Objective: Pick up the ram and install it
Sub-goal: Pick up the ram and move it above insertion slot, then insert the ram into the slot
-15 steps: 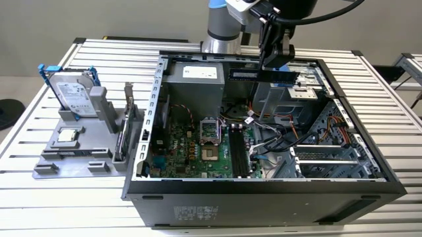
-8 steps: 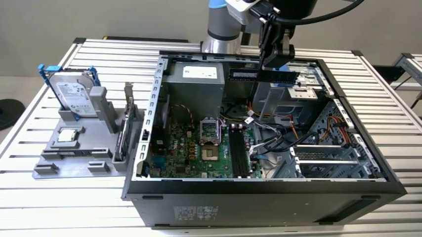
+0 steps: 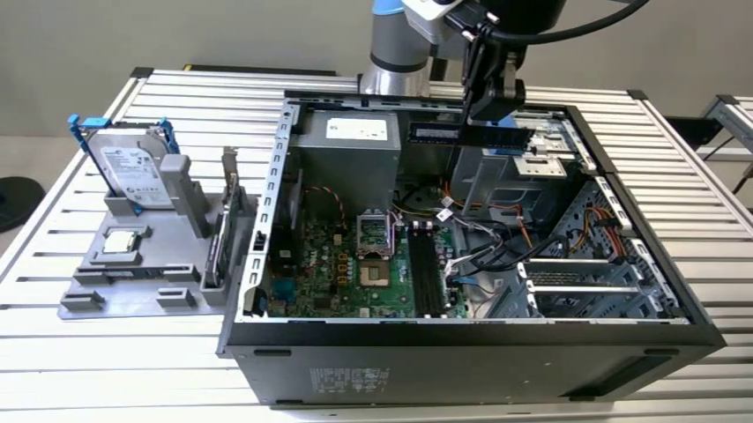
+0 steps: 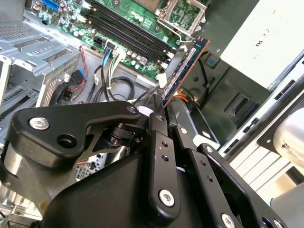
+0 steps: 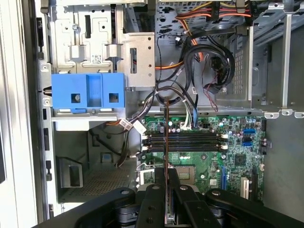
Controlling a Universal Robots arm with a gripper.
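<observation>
- Exterior view: my gripper (image 3: 492, 116) hangs over the far end of the open computer case (image 3: 471, 361). It is pinching the ram (image 3: 453, 134).
- The stick lies level in the air near the case's far wall, beside the power supply (image 3: 353, 141). It is well above the motherboard (image 3: 341, 264).
- Surface: the case lies on its side on a slatted metal table (image 3: 70, 370).
- On the exterior view's left of the case sits a grey fixture (image 3: 153, 282). It carries a hard drive (image 3: 127, 167) in a blue frame, an expansion card (image 3: 229, 220) standing on edge and a small square chip (image 3: 122, 244).
- Room: a plain grey wall stands behind the table. A second slatted table (image 3: 732, 115) shows at the exterior view's right edge, and dark floor at its left edge.
- Second wrist view: my black fingers (image 4: 161, 152) are pressed onto the ram (image 4: 186, 64). It juts out past them, with an orange edge showing.
- Beyond the ram lies the green motherboard (image 4: 142, 61) with its long black memory slots (image 4: 128, 31). Loose cables (image 4: 114, 80) run beside them.
- First wrist view: the ram (image 5: 166, 133) shows edge-on as a thin dark line rising from my gripper (image 5: 166, 187).
- That line crosses the memory slots (image 5: 185, 141) at a right angle, and the stick is not seated in them.
- A blue bracket (image 5: 88, 90) sits on the drive cage. Bundled wires (image 5: 209, 61) hang above the board.
</observation>
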